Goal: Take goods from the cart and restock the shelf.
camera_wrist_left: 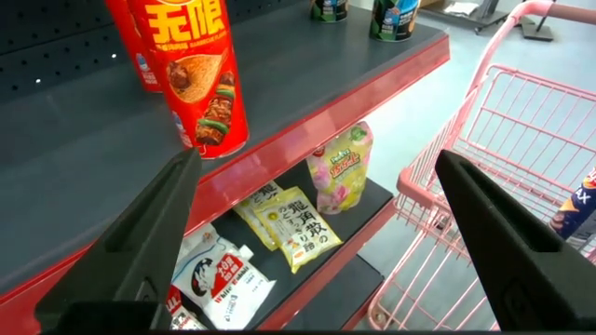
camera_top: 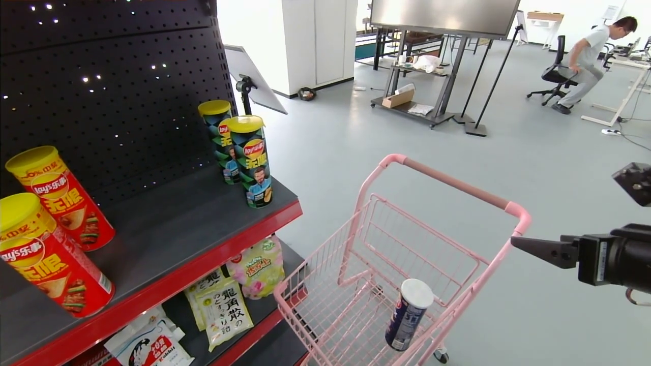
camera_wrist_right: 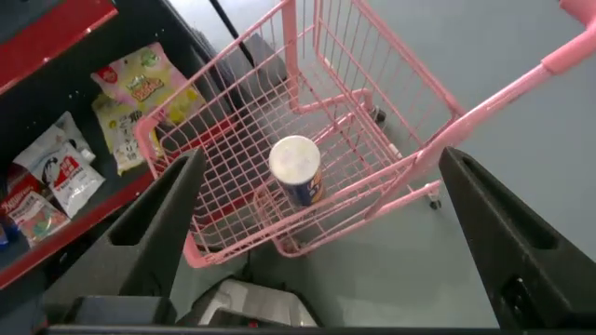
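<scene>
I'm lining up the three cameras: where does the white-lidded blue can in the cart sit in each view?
Head view: blue can low, right of centre, leaning inside the pink cart.
Left wrist view: a sliver at the frame edge, inside the cart.
Right wrist view: near the middle, lid facing the camera.
Shared landmark: the pink cart's wire basket.

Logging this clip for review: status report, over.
Left gripper open by shelf; right gripper open beside cart handle. Blue chip can upright in pink cart. Handle sits between right gripper and can.
</scene>
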Tool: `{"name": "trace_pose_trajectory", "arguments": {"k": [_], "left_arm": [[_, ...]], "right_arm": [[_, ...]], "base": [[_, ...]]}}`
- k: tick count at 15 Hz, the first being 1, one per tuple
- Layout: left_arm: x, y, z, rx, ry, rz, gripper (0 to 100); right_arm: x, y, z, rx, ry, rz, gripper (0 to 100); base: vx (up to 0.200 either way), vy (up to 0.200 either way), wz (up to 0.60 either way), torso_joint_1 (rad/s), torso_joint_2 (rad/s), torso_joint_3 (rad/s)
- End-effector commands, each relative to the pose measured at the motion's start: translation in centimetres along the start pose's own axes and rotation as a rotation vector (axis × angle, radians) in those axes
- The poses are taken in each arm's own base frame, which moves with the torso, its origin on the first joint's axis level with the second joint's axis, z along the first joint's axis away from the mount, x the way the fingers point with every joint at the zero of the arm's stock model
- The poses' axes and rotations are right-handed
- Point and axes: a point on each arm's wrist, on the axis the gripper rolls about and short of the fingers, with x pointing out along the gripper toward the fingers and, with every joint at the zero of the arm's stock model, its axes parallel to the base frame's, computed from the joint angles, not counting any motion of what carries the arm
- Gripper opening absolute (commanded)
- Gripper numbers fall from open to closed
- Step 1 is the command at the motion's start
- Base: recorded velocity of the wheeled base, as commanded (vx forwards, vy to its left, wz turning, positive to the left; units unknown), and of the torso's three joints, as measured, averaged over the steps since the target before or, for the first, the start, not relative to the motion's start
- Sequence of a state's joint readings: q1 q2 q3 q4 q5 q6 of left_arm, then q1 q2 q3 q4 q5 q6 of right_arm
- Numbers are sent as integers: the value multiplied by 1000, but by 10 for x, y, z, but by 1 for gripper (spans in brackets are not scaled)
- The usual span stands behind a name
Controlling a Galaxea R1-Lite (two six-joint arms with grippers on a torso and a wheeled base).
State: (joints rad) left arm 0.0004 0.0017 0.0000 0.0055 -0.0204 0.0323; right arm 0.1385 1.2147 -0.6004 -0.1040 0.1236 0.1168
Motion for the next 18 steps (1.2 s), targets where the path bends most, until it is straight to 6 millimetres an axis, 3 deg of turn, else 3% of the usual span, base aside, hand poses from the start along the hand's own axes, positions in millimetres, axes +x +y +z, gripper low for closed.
{"name": "trace_pose_trajectory", "arguments": {"k": [1,5,9,11,18], "left_arm": [[0,0,0,0,0,0,100],[0,0,0,0,0,0,100],[0,0,0,0,0,0,100],[0,0,0,0,0,0,100],[0,0,0,0,0,0,100]], "right_arm": [[20,-2,-3,7,72,-4,100],[24,2,-17,-19,129,19,100],[36,5,-20,-79,152,41,100],[53,12,-20,-123,110,75,100],[66,24,-25,-155,138,91,100]], "base": [[0,0,0,-80,159,105],[0,0,0,-141,337,185],[0,0,0,-144,343,195],[0,0,0,-146,354,207],[0,0,0,-145,376,226]]}}
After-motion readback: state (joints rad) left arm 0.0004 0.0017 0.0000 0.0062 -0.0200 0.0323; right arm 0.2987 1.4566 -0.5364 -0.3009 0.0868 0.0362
